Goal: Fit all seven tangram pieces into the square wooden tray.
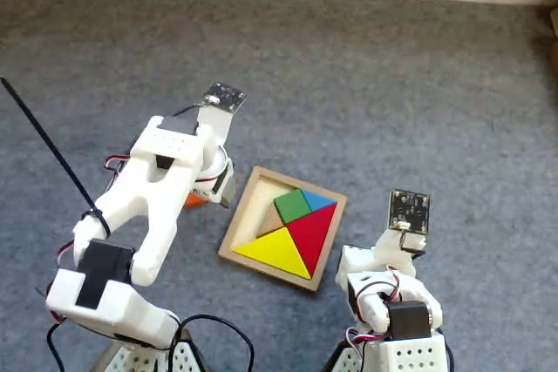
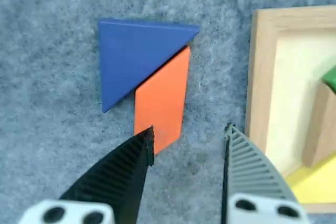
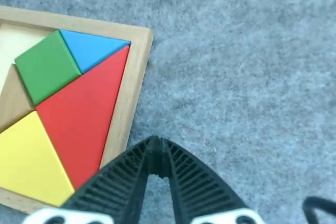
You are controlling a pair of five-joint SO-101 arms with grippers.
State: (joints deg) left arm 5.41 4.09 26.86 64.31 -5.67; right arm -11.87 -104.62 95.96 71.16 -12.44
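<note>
Beside the tray, the left gripper, spread apart, hangs over the orange parallelogram's end.

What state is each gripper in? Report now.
Left gripper: open, empty, by the orange piece.
Right gripper: shut, empty.

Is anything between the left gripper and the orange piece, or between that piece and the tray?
Nothing visible. The open left gripper hangs by the orange parallelogram; the blue triangle touches its side away from the tray. Only carpet and the tray's rim lie between.
</note>
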